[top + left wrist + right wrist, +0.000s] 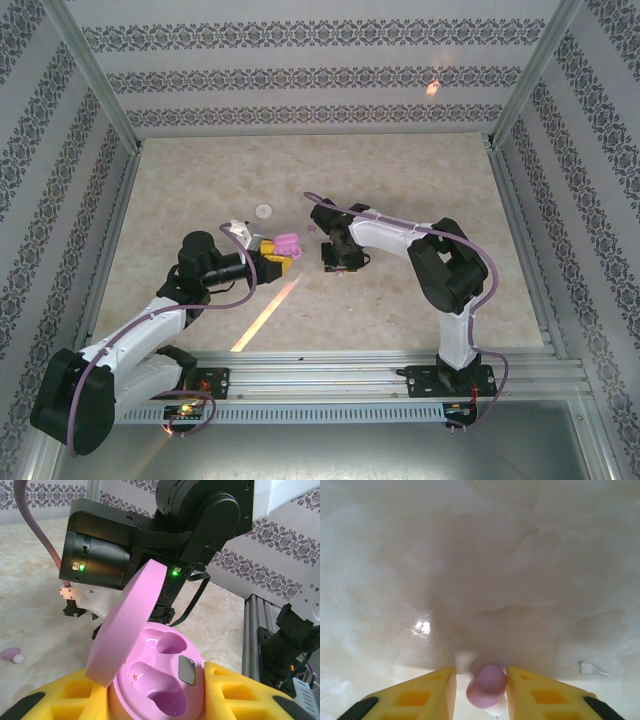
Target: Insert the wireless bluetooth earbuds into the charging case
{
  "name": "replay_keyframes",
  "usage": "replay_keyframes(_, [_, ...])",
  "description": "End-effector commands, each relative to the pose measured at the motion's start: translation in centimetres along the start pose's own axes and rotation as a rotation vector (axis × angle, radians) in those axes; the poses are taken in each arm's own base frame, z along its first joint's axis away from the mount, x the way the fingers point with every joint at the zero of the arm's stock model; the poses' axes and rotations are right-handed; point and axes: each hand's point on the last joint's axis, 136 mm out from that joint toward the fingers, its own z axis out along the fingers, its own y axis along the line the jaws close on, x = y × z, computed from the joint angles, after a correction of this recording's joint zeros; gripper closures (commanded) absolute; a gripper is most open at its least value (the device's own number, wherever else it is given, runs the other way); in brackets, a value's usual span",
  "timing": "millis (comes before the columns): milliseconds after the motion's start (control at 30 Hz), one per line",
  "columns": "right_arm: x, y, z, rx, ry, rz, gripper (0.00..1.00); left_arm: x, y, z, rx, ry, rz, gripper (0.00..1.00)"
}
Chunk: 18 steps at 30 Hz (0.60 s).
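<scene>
- Between the right fingers (540,695) sits one lilac earbud (486,685), white tip away from the camera, apparently resting on the pale marbled worktop (480,555).
- Fingers bracket it closely. It looks to be touching the right-hand pad, with a sliver of gap on the other side; I cannot tell whether the pinch has landed.
- Handling, as a judgement: tiny, light, hard and glossy, with a rounded body. It is likely to squirt out or roll under an off-centre squeeze. Best taken across the widest part of the bulb, not by the soft tip.
- Second earbud (10,653) lies loose on the worktop, well apart from the case.
- Charging case (160,680) is clamped low between the left fingers (240,690), with its lid (127,625) hinged up and tilted back. Both wells (167,642) show empty.
- Case reads as a smooth, rigid pebble shell; the hinge is the weak point, so the earbuds should come in from the side away from the lid.
- White disc (264,210) lies beyond the case, untouched.
</scene>
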Motion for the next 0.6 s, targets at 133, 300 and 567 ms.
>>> replay_keyframes(133, [0.5, -0.1, 0.2, 0.048, 0.018, -0.046, 0.75, 0.2, 0.1, -0.4, -0.007, -0.002, 0.016, 0.87])
replay_keyframes(300, [0.6, -0.1, -0.2, 0.039, 0.012, -0.047, 0.80, -0.1, 0.0, -0.5, -0.007, -0.007, 0.018, 0.87])
replay_keyframes(567, [0.3, 0.1, -2.3, -0.020, -0.045, -0.036, 0.84, -0.6, -0.1, -0.5, -0.006, -0.017, 0.022, 0.87])
